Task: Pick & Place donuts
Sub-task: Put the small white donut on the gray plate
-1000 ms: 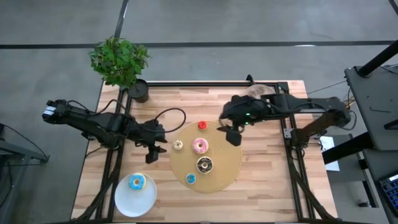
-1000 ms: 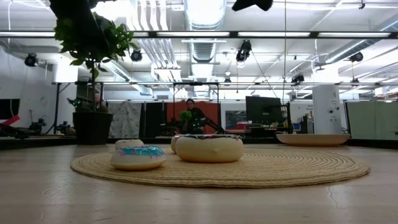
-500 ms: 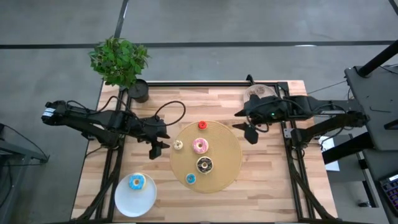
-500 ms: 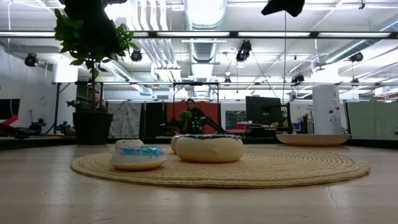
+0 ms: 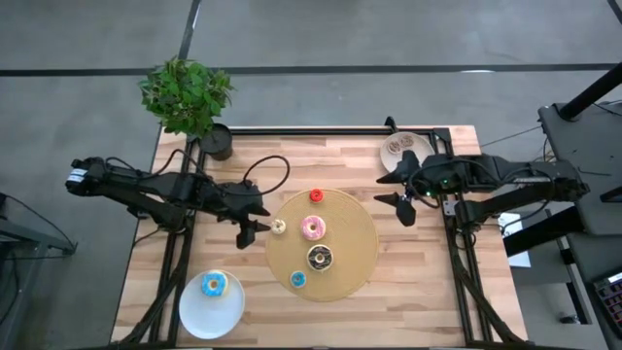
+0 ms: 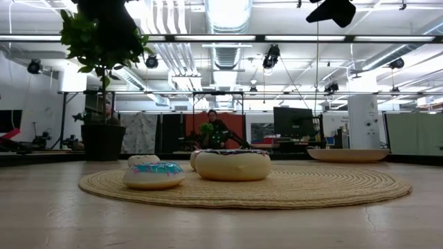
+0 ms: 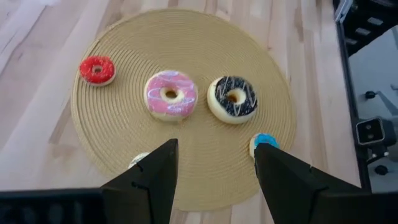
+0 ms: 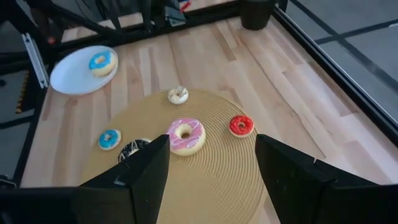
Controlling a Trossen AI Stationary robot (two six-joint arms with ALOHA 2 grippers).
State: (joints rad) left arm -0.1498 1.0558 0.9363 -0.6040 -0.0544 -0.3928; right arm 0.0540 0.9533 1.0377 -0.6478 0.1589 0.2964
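Six donuts are in play on the tabletop, and both arms are up with nothing in their grip. Far left, near the front corner, a white plate carries the light blue donut. Just up from it, the left hand hovers beside the left edge of the round woven mat, fingers about half open and empty, close to the small cream donut at the mat's rim. Behind that arm, at the back left corner, sits a potted plant. On to the mat itself: the red donut sits at its far edge, the pink donut near the middle, the chocolate donut just in front of it, and the small blue donut toward the near edge. Over to the right, the right hand hangs clear of the mat's right edge, fingers also about half open, holding nothing. Behind it, a second plate rests at the back right.
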